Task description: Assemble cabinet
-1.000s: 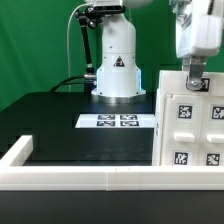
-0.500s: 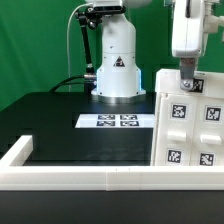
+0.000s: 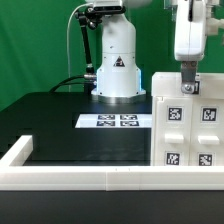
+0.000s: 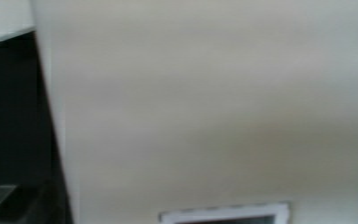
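1. Seemingly the gripper [image 3: 188, 88] is pressing at the cabinet [image 3: 190, 125]; whether its fingers are clenched, I cannot tell.
2. That cabinet is standing just beside the marker board [image 3: 118, 121], on the exterior view's right.
3. Assembly is looking partly done; remaining parts are not showing.

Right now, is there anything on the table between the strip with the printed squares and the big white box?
No. In the exterior view only bare black table lies between the marker board and the cabinet.

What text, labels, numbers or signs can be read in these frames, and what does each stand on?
No words or numbers are legible.
Black triangular sign on the white robot base: symbol too small to read.
Square black-and-white tags on the flat white marker board and the matte white boxy cabinet: patterns, not text.
Wrist view: blurred tag edge only.
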Motion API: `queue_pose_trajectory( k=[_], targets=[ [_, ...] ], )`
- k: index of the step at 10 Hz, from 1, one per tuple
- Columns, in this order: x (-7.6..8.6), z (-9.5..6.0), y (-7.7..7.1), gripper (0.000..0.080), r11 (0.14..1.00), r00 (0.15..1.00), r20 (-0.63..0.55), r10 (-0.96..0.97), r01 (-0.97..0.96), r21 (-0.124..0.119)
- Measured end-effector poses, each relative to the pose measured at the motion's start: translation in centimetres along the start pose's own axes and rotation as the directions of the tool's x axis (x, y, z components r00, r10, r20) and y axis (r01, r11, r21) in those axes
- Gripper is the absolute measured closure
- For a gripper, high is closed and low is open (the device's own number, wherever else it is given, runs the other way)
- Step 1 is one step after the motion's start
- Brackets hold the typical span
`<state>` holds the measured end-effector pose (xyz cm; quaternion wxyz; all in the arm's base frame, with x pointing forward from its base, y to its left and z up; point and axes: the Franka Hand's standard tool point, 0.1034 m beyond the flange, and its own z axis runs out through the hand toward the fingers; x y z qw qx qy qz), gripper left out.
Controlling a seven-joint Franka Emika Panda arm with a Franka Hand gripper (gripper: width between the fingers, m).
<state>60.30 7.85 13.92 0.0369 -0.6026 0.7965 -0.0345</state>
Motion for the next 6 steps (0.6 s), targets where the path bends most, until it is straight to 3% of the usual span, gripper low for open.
queue_pose_trajectory(
  k=[6],
  targets=[
    [-0.08,0.14,0.1,0.0003,1.0,1.0,-0.001,-0.018,0.018,-0.002]
  ],
)
